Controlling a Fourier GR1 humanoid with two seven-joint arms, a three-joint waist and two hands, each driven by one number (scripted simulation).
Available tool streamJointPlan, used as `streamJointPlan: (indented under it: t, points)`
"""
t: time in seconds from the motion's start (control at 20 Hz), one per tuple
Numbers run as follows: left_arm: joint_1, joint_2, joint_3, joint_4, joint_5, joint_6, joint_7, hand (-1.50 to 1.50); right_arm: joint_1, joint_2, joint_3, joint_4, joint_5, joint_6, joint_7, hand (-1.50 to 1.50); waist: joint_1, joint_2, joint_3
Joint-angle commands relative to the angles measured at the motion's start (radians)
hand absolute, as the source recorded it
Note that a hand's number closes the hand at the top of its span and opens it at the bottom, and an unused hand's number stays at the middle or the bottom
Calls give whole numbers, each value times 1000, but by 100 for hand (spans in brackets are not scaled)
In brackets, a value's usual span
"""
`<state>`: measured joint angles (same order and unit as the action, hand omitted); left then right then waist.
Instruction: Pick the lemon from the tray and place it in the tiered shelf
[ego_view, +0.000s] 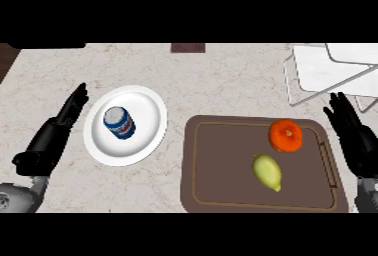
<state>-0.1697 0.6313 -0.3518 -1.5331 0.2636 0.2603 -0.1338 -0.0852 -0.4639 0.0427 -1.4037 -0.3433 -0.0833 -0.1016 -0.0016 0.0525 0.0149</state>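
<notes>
Lowest in frame: brown tray (221, 200) at roughly 5 o'clock of the counter, near edge close to the bottom of the view. Handle on its right rim.

Lemon (267, 172) lies in the tray, right of the tray's centre, long axis running about 11-to-5 o'clock. Nothing touching it. Orange (286, 135) sits in the same tray at about 1 o'clock from the lemon, close by but with a gap between them, near the tray's far right corner.

Right hand (353, 136) at 3 o'clock, just outside the tray's right rim, fingers straight and pointing to 12, released, holding nothing. Not touching the lemon; whether it touches the tray rim I can't tell.

Left hand (65, 117) at 9 o'clock, fingers straight and angled toward 1 o'clock, also released and empty, just left of the plate.

White plate (148, 107) left of the tray, at about 10 o'clock from it, separate from it. Blue and white can (119, 123) on the plate, left of its middle.

White wire shelf (325, 65) at 2 o'clock, far right corner of the marble counter (221, 80), well apart from the lemon. Small dark rectangular item (190, 47) at 12 o'clock on the far edge; can't tell what it is.
</notes>
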Motion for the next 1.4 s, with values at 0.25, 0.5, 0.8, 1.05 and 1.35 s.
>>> streamJointPlan:
  t: [0.25,0.5,0.8,1.05,1.35]
  points:
    - [-11,-125,-1,53,11,77,64,0,-31,17,-66,-148,-121,279,-388,-150,-21,-58,-11]
    - [5,-157,-34,47,34,51,74,0,35,76,-180,4,95,-133,-445,150,-31,-45,-14]
    - [-48,-222,-58,93,-5,74,92,0,12,306,-281,225,-130,74,-874,-150,-2,-46,-11]
    - [-57,-236,-47,145,-29,53,80,0,53,193,-213,365,-43,351,-997,-150,3,-48,-13]
    - [-28,-223,-21,120,-31,33,84,0,192,84,-139,112,123,239,-920,-150,-9,-56,-16]
